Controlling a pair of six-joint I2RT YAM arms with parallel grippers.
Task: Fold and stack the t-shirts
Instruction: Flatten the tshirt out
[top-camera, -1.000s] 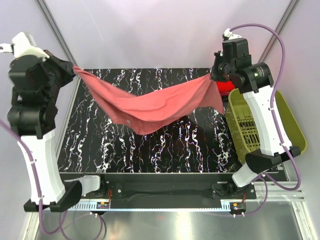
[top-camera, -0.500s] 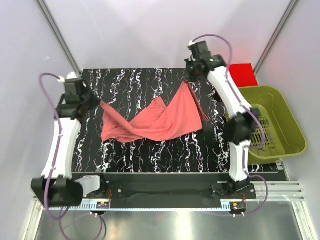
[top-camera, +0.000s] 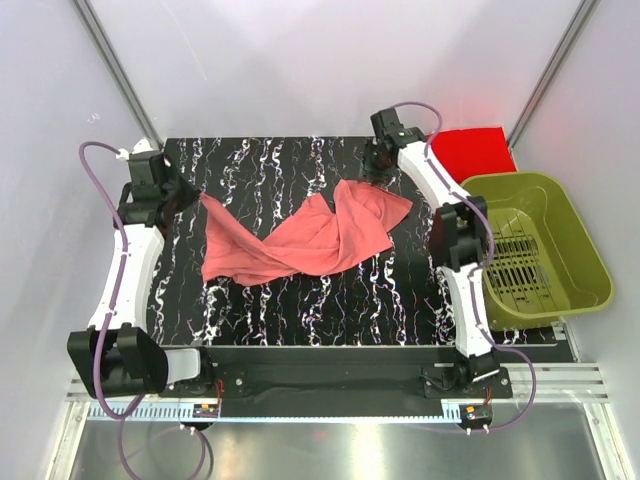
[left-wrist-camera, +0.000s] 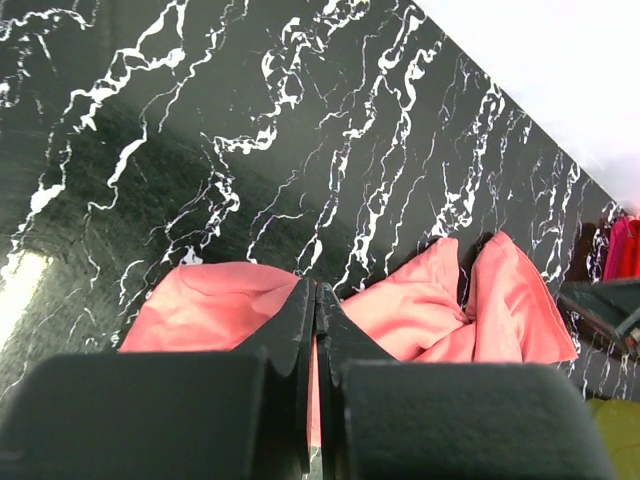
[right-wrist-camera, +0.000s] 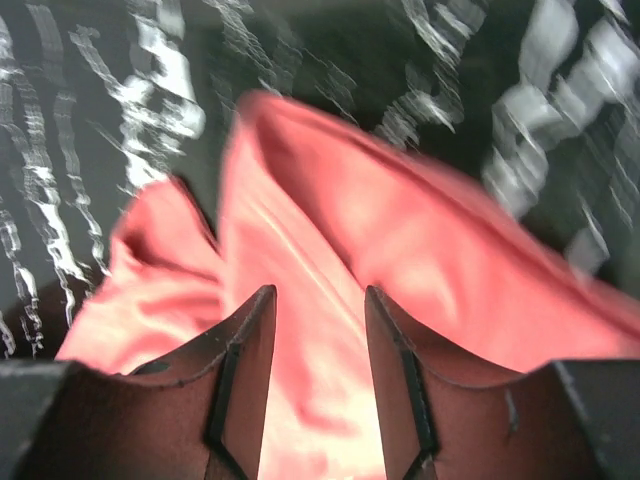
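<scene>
The salmon-pink t-shirt lies crumpled across the middle of the black marbled table. My left gripper is raised at the shirt's left corner. In the left wrist view it is shut, with a thin edge of the pink cloth between the jaws. My right gripper hovers at the shirt's far right edge. In the right wrist view it is open, with the pink cloth below the gap. The brighter red t-shirt lies flat at the back right.
An olive-green plastic basket stands on the table's right side, beside the right arm. White walls with metal posts close in the back and sides. Bare table shows in front of the shirt.
Both arms came down from holding the shirt stretched in the air. The shirt now rests on the table. My right gripper has let go of its corner; my left still holds its corner.
</scene>
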